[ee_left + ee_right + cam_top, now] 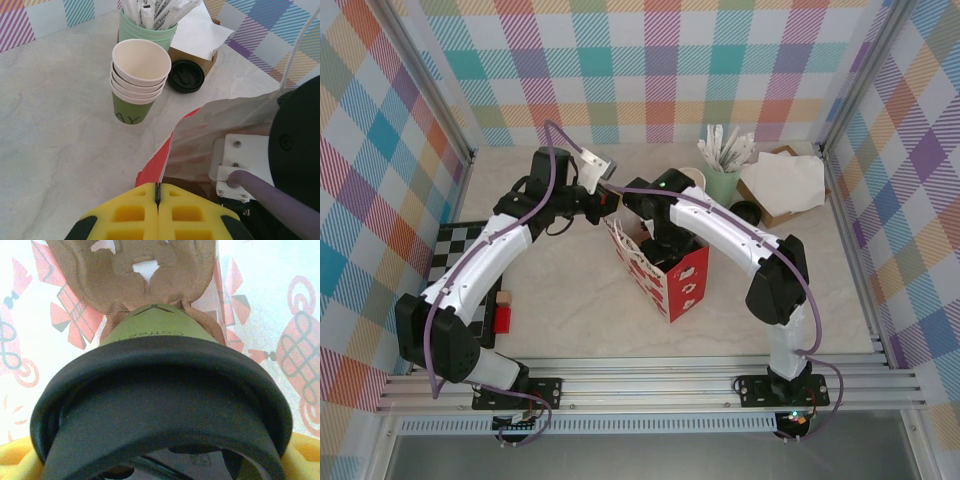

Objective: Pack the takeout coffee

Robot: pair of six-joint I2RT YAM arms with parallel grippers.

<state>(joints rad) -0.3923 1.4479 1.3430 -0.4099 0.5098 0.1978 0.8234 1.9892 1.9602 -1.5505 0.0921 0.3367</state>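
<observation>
Packing is judged nearly complete. The takeout coffee (150, 329) is already inside the paper bag (676, 284), with its black lid toward the bag mouth and its base down against the brown pulp carrier tray (135, 270) on the bag floor. Whether the base sits fully in a tray pocket cannot be told. The right gripper (160, 462) reaches down into the bag and grips the coffee, with one yellow finger (307, 460) on each side of the lid rim. The left gripper (157, 202) is closed on the bag's red top edge at its far-left corner and holds the mouth open. Steps left, as a judgement:

- Confirm that the cup stands upright in the tray.
- Release the cup.
- Lift the right arm straight out of the bag.
- Release the bag edge.

Other containers stand on the worktop (55, 110) beyond the bag:

- A stack of nested paper cups (137, 85) stands just behind the bag; the top cup is empty.
- A mint-green cup (147, 31) to the right of that stack holds white wrapped sticks.
- A cardboard box (192, 54) behind and to the right of the bag holds white napkins.
- A loose black lid (186, 76) lies between the stack and the box.

None of these items is in the bag.
</observation>
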